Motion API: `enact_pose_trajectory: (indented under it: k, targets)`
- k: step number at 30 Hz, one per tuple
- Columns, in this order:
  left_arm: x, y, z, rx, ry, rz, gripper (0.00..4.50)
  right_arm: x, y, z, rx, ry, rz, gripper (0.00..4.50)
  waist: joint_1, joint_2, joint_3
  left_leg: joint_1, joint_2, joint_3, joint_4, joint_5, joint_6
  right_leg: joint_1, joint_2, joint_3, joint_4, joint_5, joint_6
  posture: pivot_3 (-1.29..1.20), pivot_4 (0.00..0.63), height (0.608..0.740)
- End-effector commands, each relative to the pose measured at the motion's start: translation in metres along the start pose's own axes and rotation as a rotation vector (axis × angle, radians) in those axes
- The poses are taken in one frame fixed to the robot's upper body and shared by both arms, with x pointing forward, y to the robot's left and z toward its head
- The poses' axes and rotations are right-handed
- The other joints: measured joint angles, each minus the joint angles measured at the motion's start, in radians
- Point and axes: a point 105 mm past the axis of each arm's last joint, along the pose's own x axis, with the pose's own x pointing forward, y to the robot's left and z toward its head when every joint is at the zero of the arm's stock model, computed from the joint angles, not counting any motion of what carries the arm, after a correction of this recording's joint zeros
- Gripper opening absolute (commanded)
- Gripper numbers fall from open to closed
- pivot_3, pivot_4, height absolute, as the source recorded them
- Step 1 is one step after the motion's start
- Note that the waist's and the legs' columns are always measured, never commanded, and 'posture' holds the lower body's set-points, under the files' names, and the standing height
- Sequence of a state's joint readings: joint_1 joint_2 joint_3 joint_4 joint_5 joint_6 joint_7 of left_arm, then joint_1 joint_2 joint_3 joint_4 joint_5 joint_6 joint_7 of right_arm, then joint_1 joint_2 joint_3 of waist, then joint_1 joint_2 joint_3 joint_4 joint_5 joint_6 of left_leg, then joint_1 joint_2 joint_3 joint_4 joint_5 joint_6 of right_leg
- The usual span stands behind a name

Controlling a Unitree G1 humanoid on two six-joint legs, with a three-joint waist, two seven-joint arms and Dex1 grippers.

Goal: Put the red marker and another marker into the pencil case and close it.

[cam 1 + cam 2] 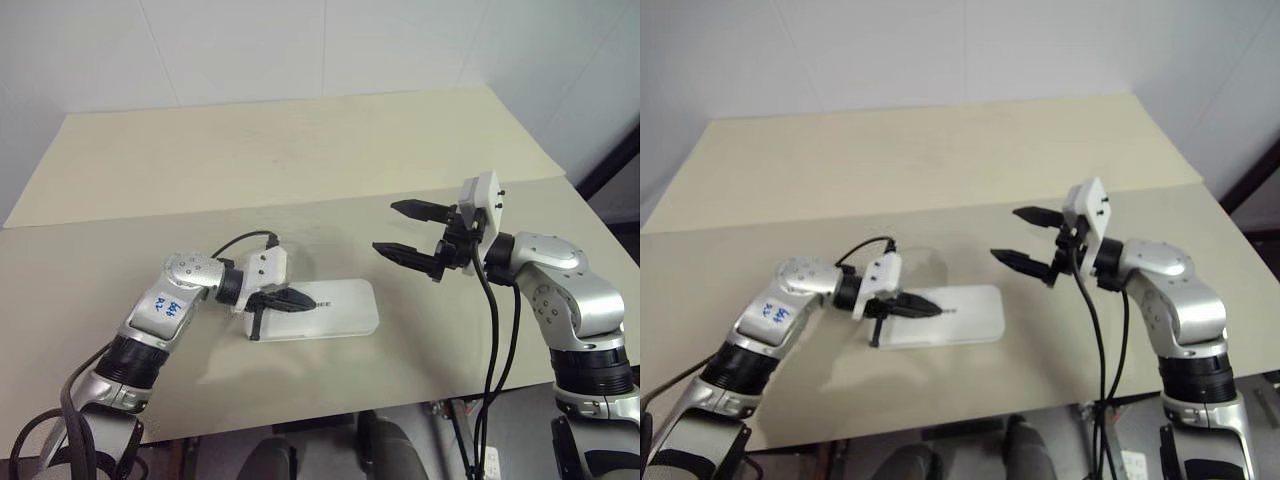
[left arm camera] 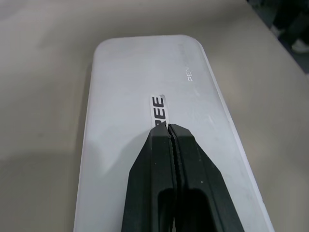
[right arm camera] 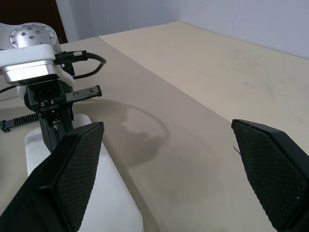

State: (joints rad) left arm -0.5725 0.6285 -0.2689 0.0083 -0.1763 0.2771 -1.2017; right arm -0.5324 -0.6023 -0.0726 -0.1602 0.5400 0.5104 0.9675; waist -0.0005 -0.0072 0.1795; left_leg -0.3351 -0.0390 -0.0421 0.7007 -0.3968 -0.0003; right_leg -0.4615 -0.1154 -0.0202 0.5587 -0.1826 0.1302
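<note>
The white pencil case [image 1: 340, 308] lies flat on the table with its lid down, dark lettering on top [image 2: 158, 109]. My left gripper [image 1: 305, 300] is shut, with its black fingertips [image 2: 168, 126] pressed together over the middle of the lid; whether they touch it I cannot tell. My right gripper [image 1: 384, 227] hangs open above the table, to the right of the case and a little behind it, with nothing between its fingers [image 3: 77, 159]. The red marker and the other marker are out of view.
The beige table [image 1: 150, 400] meets a second, lighter tabletop [image 1: 300, 140] at a seam behind the case. Black cables [image 1: 495, 330] hang from my right wrist over the front edge. White walls stand behind the tables.
</note>
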Motion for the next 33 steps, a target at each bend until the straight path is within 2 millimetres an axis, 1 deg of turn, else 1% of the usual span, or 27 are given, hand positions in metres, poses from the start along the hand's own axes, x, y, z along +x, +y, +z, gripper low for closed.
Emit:
enact_pose_trajectory:
  k: [1,4,7,12,16,19,21,22,23,26,27,30,33]
  targets:
    - [0.002,-0.004,-0.005,0.018,0.06,-0.008,0.0,0.001,0.005,0.011,-0.027,-0.034,0.012,4.47,0.0,0.0,0.0,0.0,0.0,0.0,0.0,0.0,0.0,0.0,0.0,0.0,0.0,0.0,0.0,0.0,0.15,0.74]
    - [0.003,-0.003,-0.007,0.012,0.075,0.022,0.0,0.002,0.005,0.011,-0.021,-0.036,0.012,4.47,0.0,0.0,0.0,0.0,0.0,0.0,0.0,0.0,0.0,0.0,0.0,0.0,0.0,0.0,0.0,0.0,0.15,0.74]
    - [0.001,0.001,0.003,-0.021,0.014,0.087,0.0,0.004,0.005,0.011,-0.018,-0.038,0.012,4.47,0.001,0.0,0.0,0.0,0.0,0.0,0.0,0.0,0.0,0.0,0.0,0.0,0.0,0.0,0.0,0.0,0.15,0.74]
    - [-0.016,0.008,0.021,-0.066,-0.11,0.179,0.0,0.007,0.006,0.008,-0.012,-0.041,0.02,4.47,-0.001,0.0,0.0,0.0,0.0,-0.001,0.001,0.0,0.0,0.0,0.0,0.001,0.001,0.0,0.0,0.0,0.15,0.74]
    - [-0.03,0.01,0.029,-0.072,-0.16,0.225,0.0,0.01,0.006,0.007,-0.01,-0.043,0.029,4.47,-0.001,0.0,0.0,0.0,0.0,-0.001,0.0,0.0,0.0,0.0,0.0,0.001,0.0,0.0,0.0,0.0,0.15,0.74]
    - [-0.042,0.011,0.037,-0.071,-0.203,0.255,0.0,0.011,0.005,0.005,-0.011,-0.039,0.036,4.47,-0.001,0.0,0.0,0.0,0.0,-0.001,0.0,0.0,0.0,0.0,0.0,0.001,0.0,0.0,0.0,0.0,0.15,0.74]
    - [-0.057,0.011,0.04,-0.077,-0.223,0.29,0.0,0.011,0.006,0.003,-0.016,-0.03,0.046,4.47,-0.001,0.0,0.0,0.0,0.0,-0.001,0.0,0.0,0.0,0.0,0.0,0.0,0.0,0.0,0.0,0.0,0.15,0.74]
    - [-0.068,0.01,0.039,-0.078,-0.224,0.322,0.0,0.01,0.006,0.001,-0.029,-0.016,0.052,4.47,-0.002,0.0,0.0,0.0,0.0,-0.001,0.0,0.0,0.0,0.0,0.0,0.0,0.0,0.0,0.0,0.0,0.15,0.74]
    - [-0.076,0.009,0.039,-0.078,-0.224,0.343,0.0,0.008,0.005,-0.001,-0.038,-0.005,0.057,4.47,-0.004,0.0,0.0,0.0,0.0,-0.001,0.0,0.0,0.0,0.0,0.0,0.001,0.0,0.0,0.0,0.0,0.15,0.74]
    - [-0.095,0.003,0.033,-0.099,-0.204,0.401,0.0,0.002,0.002,-0.007,-0.069,0.026,0.057,4.47,-0.004,0.0,0.0,0.0,0.0,-0.001,0.0,0.0,0.0,-0.001,0.0,0.001,0.0,0.0,0.0,0.0,0.15,0.74]
    - [-0.101,0.001,0.031,-0.099,-0.196,0.429,0.4,0.0,0.001,-0.008,-0.078,0.035,0.058,4.5,-0.004,0.0,0.0,0.0,0.0,-0.001,0.0,0.0,0.0,-0.001,0.0,0.001,0.0,0.0,0.0,0.0,0.15,0.74]
    - [-0.115,-0.004,0.028,-0.107,-0.187,0.491,1.19,-0.006,-0.003,-0.009,-0.096,0.047,0.052,4.5,-0.002,0.0,0.0,0.0,0.0,-0.001,-0.001,0.0,0.0,-0.001,0.0,0.001,0.0,0.0,0.0,0.0,0.15,0.74]
    - [-0.128,-0.012,0.023,-0.12,-0.183,0.56,2.24,-0.01,-0.006,-0.008,-0.115,0.052,0.052,4.5,-0.001,0.0,0.0,0.0,0.001,-0.001,-0.001,0.0,0.0,0.0,0.0,0.0,0.0,0.0,0.0,0.0,0.15,0.74]
